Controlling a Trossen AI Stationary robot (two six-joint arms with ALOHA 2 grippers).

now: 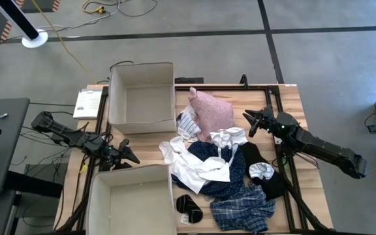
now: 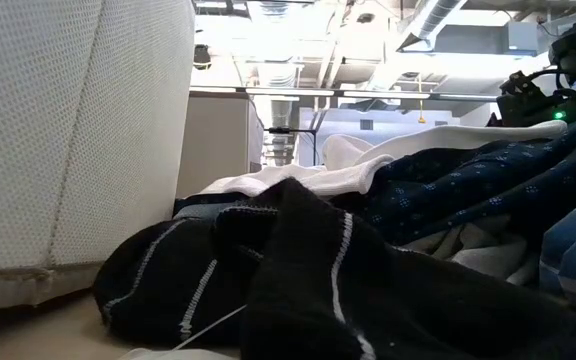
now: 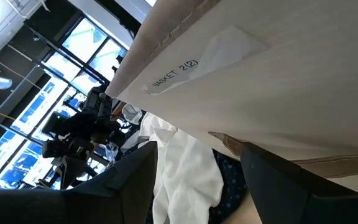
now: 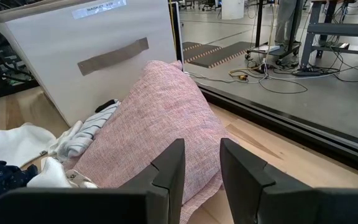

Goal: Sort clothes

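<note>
- Left gripper [image 1: 128, 154] sits in the gap between the two boxes, jaws apart at a middling width, nothing between them. Points toward the pile; the white garment [image 3: 185, 177] lies just ahead of its fingertips, so probably staged to reach in for a first pick.
- Near box [image 1: 130, 199] is right beside the left jaws on one side, far box [image 1: 142, 98] on the other. Both look empty, so judging by that, sorting hasn't started. Left wrist view shows a box wall with a label reading "BASKET 2(2)".
- Right gripper [image 1: 256, 123] hovers off the far side of the pile, jaws narrow but not closed, empty. The pink garment [image 4: 160, 118] lies straight ahead of them, close, not touching; likely its target.
- Clothes are all heaped in one pile between the two grippers: navy dotted piece [image 1: 207, 160] mid-pile under the white one, striped piece [image 4: 92, 127] tucked beside the pink one against the far box, blue plaid piece [image 1: 243, 210] and dark socks [image 1: 188, 207] at the near edge, farthest from the right jaws.
- Black garment [image 1: 260, 163] lies toward the right arm's side.
- Pile is overlapped and tangled, so a pinch could drag a neighbour along; top layers look easiest.
</note>
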